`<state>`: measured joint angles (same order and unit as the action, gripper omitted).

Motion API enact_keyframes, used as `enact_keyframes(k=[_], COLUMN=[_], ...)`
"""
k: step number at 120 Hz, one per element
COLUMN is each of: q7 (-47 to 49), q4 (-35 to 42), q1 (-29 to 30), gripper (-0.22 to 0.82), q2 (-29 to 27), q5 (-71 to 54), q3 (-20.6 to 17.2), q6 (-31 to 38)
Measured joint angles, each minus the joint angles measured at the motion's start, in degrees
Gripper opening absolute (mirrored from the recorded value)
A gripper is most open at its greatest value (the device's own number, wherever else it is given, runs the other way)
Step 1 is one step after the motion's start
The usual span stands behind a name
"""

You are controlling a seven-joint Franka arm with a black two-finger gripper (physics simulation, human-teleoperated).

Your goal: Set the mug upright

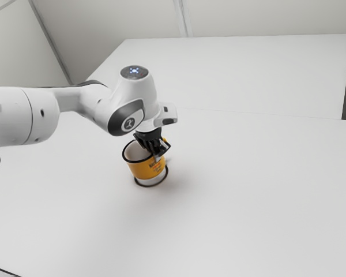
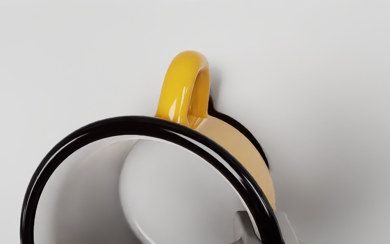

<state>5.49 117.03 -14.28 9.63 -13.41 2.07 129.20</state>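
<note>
exterior view: the arm enters from nine o'clock, its hand pointing down toward about five. the gripper is at the mug's two o'clock side. the mug is over the table, mouth up, leaning toward eleven o'clock.

wrist view: taking the handle as twelve o'clock on the rim, the gripper pinches the mug wall near three, one finger inside, one outside. base contact with the table: cannot tell.
</note>
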Motion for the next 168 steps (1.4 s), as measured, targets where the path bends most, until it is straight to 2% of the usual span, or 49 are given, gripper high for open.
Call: enact_keyframes(k=[23,49,77,81,100,115,133,149,168], q7=[2.72,5.52,8.11,8.33,8.62,8.80,9.05,7.27,2.78], q4=[1.40,6.47,7.63,7.62,7.54,7.51,5.03,-8.59,-21.68], q1=[-0.13,0.32,0.25,0.30,0.38,0.54,0.39,0.67,4.50], gripper=[-0.18,-0.18,-0.18,-0.13,0.21,0.38,0.48,0.53,0.56], q2=[0.45,-2.95,-3.39,-3.38,-3.83,-6.19,-8.76,-4.14,-1.61], q5=[-2.05,-2.50,-2.52,-2.42,-1.54,-0.92,2.33,7.47,11.82], q3=[-0.02,-0.68,-1.32,-1.34,-1.44,-1.79,-2.45,-1.58,3.02], q6=[1.55,2.20,2.36,2.35,2.30,1.93,-0.07,-5.93,-16.08])
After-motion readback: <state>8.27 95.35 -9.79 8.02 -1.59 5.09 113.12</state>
